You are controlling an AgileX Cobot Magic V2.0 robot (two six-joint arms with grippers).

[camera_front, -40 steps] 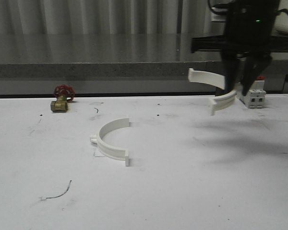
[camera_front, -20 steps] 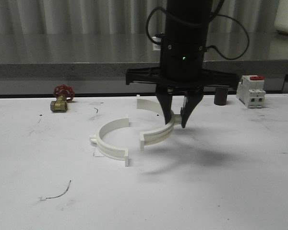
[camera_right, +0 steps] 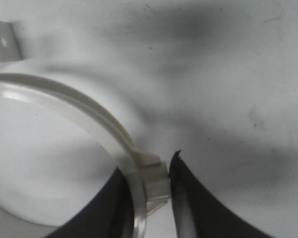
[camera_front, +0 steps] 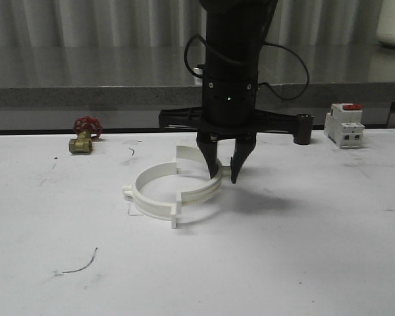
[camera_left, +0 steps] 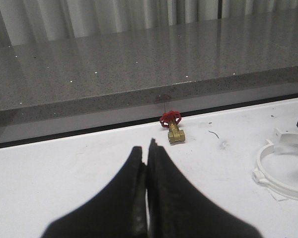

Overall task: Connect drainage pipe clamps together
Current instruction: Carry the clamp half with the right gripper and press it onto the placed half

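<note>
Right gripper (camera_front: 225, 173) is clamping the second clamp half (camera_front: 201, 187) by the small tab on its outer wall, one finger inside the band and one outside, as the right wrist view shows (camera_right: 150, 186). I am holding that half low over the bench, near the middle of the white surface and somewhat toward its far edge, with its open side facing the first clamp half (camera_front: 150, 194), which is lying flat just to my left. The near flanges of the two halves are meeting, or nearly meeting, at the front (camera_front: 175, 217), and the far ends are closing up too (camera_front: 180, 160); I cannot tell whether they are seated flush. Together they are already reading as one ring.

A second ago I was carrying this half high near the bench's far right corner, beside the breaker block (camera_front: 345, 125). Half a second ago I was above the middle with a clear gap between the two pieces. Now that gap is gone, so I am judging the carry to be over and the mating to be under way, with the flanges wanting a final press into line.

My left gripper (camera_left: 148, 163) is sitting pinched shut on nothing, back toward the left side, looking across at the brass valve (camera_left: 173, 127) near the far edge.
</note>
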